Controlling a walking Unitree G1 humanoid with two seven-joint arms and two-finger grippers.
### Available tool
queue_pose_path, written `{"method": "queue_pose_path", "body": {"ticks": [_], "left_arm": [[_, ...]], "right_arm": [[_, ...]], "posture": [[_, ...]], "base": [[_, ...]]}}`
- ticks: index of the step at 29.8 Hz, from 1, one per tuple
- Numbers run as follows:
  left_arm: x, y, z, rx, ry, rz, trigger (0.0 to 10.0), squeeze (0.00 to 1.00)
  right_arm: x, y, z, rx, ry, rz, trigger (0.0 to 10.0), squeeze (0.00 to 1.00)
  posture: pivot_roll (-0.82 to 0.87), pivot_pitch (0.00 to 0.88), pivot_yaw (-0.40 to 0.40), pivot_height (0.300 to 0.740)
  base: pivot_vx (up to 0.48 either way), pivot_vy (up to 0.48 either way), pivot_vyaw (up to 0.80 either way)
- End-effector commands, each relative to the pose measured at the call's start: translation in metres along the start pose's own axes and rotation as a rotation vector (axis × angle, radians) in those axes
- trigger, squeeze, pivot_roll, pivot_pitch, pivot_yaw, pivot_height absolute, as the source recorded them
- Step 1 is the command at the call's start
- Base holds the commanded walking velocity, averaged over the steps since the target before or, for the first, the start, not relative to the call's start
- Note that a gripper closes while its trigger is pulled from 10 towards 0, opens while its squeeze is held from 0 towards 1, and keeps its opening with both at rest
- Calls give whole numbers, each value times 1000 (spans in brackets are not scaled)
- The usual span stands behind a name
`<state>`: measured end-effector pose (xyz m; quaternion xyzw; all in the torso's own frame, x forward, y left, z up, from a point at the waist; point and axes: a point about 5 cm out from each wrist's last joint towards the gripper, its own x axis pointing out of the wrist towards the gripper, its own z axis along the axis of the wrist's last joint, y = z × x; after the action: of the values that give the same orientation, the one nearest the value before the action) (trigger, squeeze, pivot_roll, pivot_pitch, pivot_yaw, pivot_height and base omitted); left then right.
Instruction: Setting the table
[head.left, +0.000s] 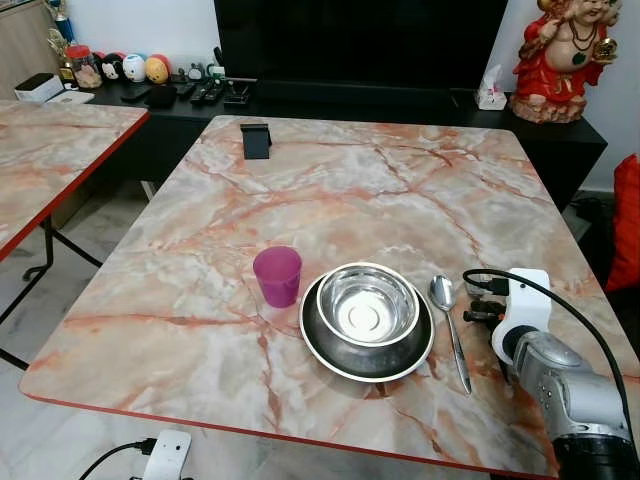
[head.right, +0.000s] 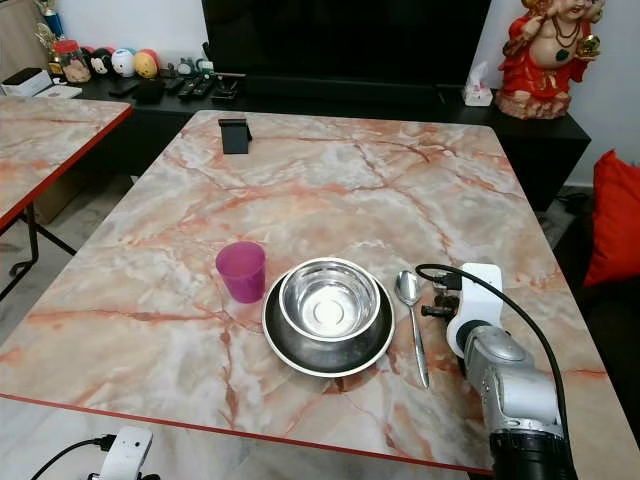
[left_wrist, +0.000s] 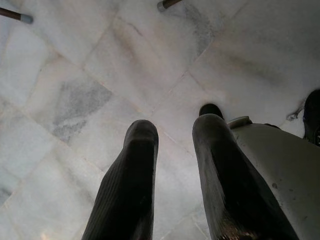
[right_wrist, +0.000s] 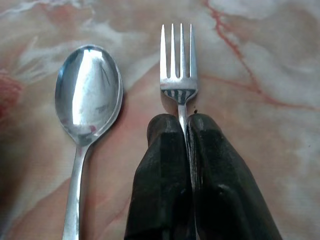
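Note:
A steel bowl (head.left: 367, 305) rests in a steel plate (head.left: 330, 350) near the front of the marble table (head.left: 330, 190). A purple cup (head.left: 277, 275) stands just left of the plate. A spoon (head.left: 447, 325) lies right of the plate. My right arm reaches over the table's front right, and in its wrist view the right gripper (right_wrist: 186, 119) is shut on the neck of a fork (right_wrist: 177, 65), beside the spoon (right_wrist: 89, 95), low over the tabletop. My left gripper (left_wrist: 172, 127) hangs over the pale tiled floor, fingers apart.
A black phone stand (head.left: 256, 139) sits at the table's far side. A second marble table (head.left: 50, 150) stands to the left. Behind are a black TV bench with small items (head.left: 150, 70) and a red figurine (head.left: 560, 60).

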<state>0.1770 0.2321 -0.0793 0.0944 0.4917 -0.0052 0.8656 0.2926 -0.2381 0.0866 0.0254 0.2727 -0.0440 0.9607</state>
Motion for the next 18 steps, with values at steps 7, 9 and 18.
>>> {"method": "queue_pose_path", "body": {"ticks": [7,9,18], "left_arm": [[0,-1,-3,-3,14,0,10000,0],[0,-1,-2,-5,14,2,10000,0],[0,0,-2,-8,14,5,10000,0]], "right_arm": [[-3,0,3,12,-12,0,10000,0],[-2,2,3,10,-11,7,10000,0],[-2,9,1,12,-6,29,10000,0]], "posture": [[-52,0,-23,731],[-47,0,-23,731],[-43,0,-21,731]], "base": [[0,0,0],[0,0,0],[0,0,0]]}}
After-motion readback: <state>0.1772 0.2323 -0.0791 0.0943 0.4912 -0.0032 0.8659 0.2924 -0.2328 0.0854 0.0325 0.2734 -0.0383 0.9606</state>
